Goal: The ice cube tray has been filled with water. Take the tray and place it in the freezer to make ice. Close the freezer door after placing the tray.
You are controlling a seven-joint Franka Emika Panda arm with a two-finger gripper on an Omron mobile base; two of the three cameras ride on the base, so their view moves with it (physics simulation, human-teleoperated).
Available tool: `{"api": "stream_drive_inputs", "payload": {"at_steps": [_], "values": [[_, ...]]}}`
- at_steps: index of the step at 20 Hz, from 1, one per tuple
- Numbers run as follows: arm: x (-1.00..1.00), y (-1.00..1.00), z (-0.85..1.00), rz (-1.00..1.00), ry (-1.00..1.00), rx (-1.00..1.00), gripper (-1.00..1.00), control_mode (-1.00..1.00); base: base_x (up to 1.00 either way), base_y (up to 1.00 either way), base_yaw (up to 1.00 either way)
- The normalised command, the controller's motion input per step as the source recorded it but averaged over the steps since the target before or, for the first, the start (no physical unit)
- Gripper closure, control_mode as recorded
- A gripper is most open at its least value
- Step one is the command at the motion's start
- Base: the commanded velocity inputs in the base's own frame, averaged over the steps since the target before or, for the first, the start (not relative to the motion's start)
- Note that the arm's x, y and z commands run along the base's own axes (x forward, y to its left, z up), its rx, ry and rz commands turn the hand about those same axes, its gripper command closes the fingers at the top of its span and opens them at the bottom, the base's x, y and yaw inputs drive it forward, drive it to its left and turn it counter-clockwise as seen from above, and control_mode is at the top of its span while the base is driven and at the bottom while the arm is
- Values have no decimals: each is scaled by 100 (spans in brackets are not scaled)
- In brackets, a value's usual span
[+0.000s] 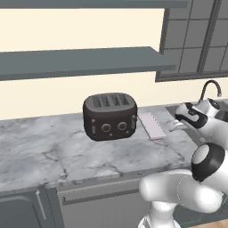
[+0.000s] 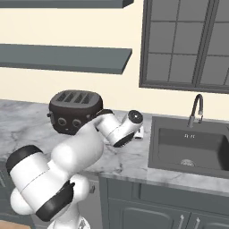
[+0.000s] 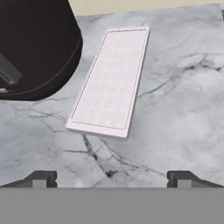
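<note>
beside toaster point(image 1: 109, 116), on marble counter point(image 1: 53, 156): ice cube tray point(image 3: 110, 81) lying flat, untouched. gripper point(image 3: 111, 178) short of tray, fingers wide apart, holding nothing.

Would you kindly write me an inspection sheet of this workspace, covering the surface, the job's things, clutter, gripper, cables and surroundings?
Surface: grey marbled counter, dry as far as the pictures show.
Job's things: ice cube tray lies flat on the counter, just right of the toaster, untouched.
Clutter: black four-slot toaster beside the tray, apart from it.
Gripper: the gripper is open, short of the tray's near end, holding nothing.
Cables: nothing seen.
Surroundings: dark sink with curved tap to the right; window above it; two grey wall shelves; grey cabinets below.
</note>
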Motion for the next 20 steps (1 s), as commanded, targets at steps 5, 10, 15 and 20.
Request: {"api": "stream_drive_inputs", "payload": {"at_steps": [5,10,15,20], "values": [[3,1,-13,0,0,4,-100,-100,0,0,0],[5,7,-37,-1,-6,0,-100,-100,0,0,0],[34,11,-21,-4,2,0,-100,-100,0,0,0],[47,11,-6,-5,6,0,-100,-100,0,0,0]]}}
